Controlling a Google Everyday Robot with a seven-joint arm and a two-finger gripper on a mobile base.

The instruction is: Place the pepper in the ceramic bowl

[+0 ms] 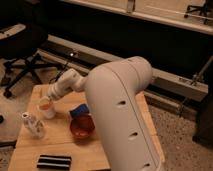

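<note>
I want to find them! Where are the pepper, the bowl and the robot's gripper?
pepper (pixel 45 103): camera view, its orange top, at the white cup's (pixel 48 113) mouth.
ceramic bowl (pixel 80 135): camera view, its front rim.
gripper (pixel 49 98): camera view, its tip, just above the pepper.

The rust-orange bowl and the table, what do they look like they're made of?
The bowl: probably glazed ceramic, glossy with a paler centre. The table: likely wood, matte pale tan. The gripper is over the white cup, left of the bowl.
</note>
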